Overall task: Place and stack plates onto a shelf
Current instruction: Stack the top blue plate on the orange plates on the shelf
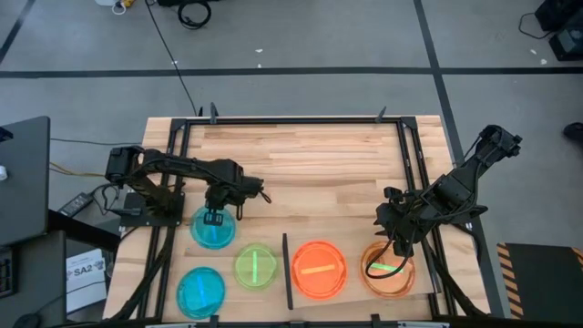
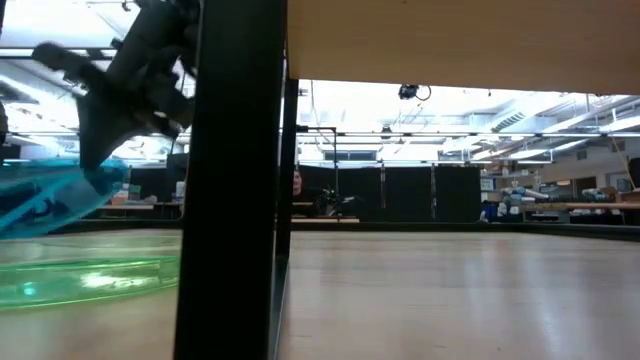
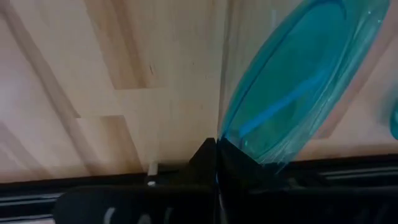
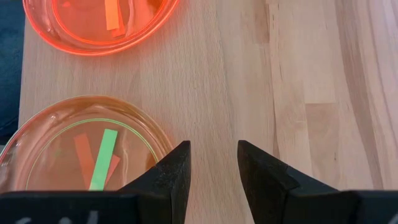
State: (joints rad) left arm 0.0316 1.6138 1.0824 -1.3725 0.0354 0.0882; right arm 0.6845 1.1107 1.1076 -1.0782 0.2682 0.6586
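My left gripper point(image 1: 213, 217) is shut on a blue plate point(image 1: 215, 230), raised over the table's left half; the low view shows that plate point(image 2: 50, 195) tilted above a green plate point(image 2: 80, 280). A second blue plate point(image 1: 200, 290) and the green plate point(image 1: 255, 266) lie flat on the tabletop. Beyond the black strip point(image 1: 287, 273), on the shelf point(image 1: 355, 290), lie an orange plate point(image 1: 319, 269) and a pale orange plate with a green one nested in it point(image 1: 390, 269). My right gripper point(image 4: 211, 168) hovers open beside that stack. My left gripper pinches the blue plate's rim point(image 3: 227, 146) between its two fingers, on the plate's far side. The fingers come steeply from above. The plate hangs tilted below them, clear of the tabletop.
Black frame rails point(image 1: 182, 155) run along the table's left, right and far sides. A black post point(image 2: 235, 180) holds the shelf board point(image 2: 450, 40) above the tabletop. Bare wood point(image 1: 310, 164) stretches across the far half.
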